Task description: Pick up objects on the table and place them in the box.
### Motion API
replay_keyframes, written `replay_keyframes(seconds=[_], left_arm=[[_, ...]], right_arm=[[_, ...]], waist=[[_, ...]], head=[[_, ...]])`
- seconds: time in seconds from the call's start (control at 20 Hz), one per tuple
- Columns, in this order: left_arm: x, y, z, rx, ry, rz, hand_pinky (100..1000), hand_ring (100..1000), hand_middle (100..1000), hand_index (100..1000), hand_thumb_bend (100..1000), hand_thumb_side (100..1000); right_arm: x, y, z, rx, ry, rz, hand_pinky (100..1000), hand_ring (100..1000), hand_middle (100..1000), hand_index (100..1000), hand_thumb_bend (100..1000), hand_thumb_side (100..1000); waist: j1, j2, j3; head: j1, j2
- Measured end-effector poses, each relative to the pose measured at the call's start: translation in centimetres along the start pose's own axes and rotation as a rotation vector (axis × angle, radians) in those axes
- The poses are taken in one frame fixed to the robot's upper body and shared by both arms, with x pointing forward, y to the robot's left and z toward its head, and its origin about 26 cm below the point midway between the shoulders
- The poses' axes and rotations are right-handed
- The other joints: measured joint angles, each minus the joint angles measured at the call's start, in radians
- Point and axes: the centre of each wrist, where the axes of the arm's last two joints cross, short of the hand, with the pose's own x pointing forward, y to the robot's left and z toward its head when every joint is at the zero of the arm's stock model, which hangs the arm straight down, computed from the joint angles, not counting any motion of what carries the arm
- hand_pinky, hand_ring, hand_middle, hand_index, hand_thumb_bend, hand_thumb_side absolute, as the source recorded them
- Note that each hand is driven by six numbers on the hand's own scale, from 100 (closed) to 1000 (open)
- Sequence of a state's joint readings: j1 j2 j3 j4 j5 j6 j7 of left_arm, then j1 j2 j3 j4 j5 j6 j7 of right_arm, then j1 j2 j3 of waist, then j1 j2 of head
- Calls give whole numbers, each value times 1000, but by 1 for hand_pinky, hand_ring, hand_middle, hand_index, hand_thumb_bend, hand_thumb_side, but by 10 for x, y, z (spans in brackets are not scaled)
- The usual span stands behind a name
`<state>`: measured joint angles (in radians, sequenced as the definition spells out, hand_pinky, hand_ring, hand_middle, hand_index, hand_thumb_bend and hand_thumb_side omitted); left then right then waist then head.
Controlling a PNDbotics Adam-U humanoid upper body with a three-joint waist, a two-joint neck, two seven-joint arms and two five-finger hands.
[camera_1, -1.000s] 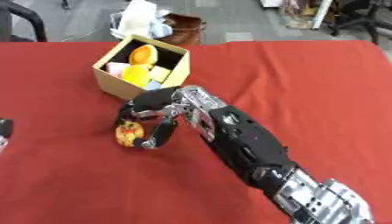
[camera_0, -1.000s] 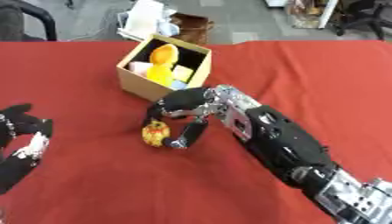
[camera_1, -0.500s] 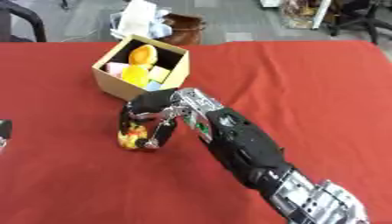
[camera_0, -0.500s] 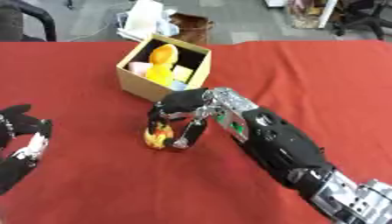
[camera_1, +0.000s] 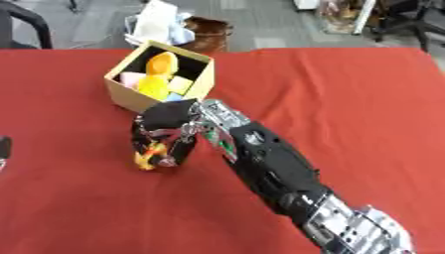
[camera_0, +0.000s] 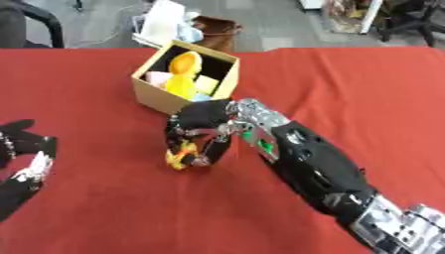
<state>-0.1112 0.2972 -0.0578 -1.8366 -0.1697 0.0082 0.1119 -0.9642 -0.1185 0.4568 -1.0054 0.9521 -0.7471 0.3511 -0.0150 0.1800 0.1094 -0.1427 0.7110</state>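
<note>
Right hand closing on the small yellow-orange toy, just below the box.

The right hand (camera_0: 201, 130) stands over the yellow-orange toy (camera_0: 181, 155), which lies on the red worktop (camera_0: 347, 84) at about 6 o'clock from the cardboard box (camera_0: 156, 97). Its fingers (camera_0: 217, 149) curl down around both sides of the toy, but it is hard to tell if they really pinch it or only cage it. To do this step well, I think the fingers should close fully before lifting, then the hand should rise above the box wall and travel toward 12 o'clock, because the box already holds yellow things and the free place is small. The left hand (camera_0: 24, 149) rests at 9 o'clock with relaxed, spread fingers.
</note>
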Motion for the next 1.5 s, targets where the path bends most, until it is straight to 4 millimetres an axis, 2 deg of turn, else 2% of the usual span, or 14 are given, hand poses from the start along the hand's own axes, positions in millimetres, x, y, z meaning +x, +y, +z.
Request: replay_keyframes(seconds=[0.3,0.4,0.55,0.6,0.65,0.9,0.95,1.0,1.1,1.15,1.3,1.5], left_arm=[[0,0,0,2,2,0,712,553,554,775,384,464],[0,0,0,4,1,0,711,553,553,775,383,464],[0,0,0,6,3,0,711,552,553,775,384,465],[0,0,0,6,4,0,711,552,553,775,384,465],[0,0,0,6,4,0,711,552,553,775,383,466],[0,-2,0,-3,2,4,711,552,553,774,384,466],[0,-3,0,-7,2,5,711,551,553,774,385,466],[0,-4,0,-11,2,8,711,551,553,774,385,466],[0,-6,0,-15,3,14,711,551,552,774,385,466],[0,-6,0,-18,3,15,711,551,552,774,385,467],[0,-7,0,-21,2,18,711,550,551,774,387,466],[0,-7,0,-21,2,19,711,550,551,774,388,466]], right_arm=[[-12,-66,21,-116,42,112,710,490,315,465,197,100],[-19,-79,34,-138,89,115,709,497,328,483,188,100],[-33,-87,55,-169,188,88,707,503,346,506,167,100],[-38,-87,61,-179,226,71,706,502,347,507,162,100],[-43,-86,65,-188,265,54,702,500,358,520,111,100],[-66,-65,81,-226,463,-61,696,511,403,568,100,100],[-69,-61,82,-235,498,-82,701,536,463,622,100,100],[-72,-56,82,-242,532,-104,702,541,478,636,100,100],[-76,-45,79,-249,593,-141,717,587,601,740,100,100],[-77,-39,78,-247,621,-153,729,627,704,809,100,100],[-79,-25,74,-235,698,-165,751,686,801,883,104,100],[-80,-18,72,-238,760,-119,753,695,819,897,102,100]], waist=[[0,0,-2],[0,0,-2],[0,0,0],[0,0,1],[0,0,2],[0,0,19],[0,0,25],[0,0,31],[0,0,41],[0,0,45],[0,0,49],[0,0,44]], head=[[1,0],[2,0],[3,-1],[3,-1],[2,-1],[-9,-1],[-12,-1],[-17,-1],[-24,-1],[-27,-1],[-31,-1],[-30,-1]])
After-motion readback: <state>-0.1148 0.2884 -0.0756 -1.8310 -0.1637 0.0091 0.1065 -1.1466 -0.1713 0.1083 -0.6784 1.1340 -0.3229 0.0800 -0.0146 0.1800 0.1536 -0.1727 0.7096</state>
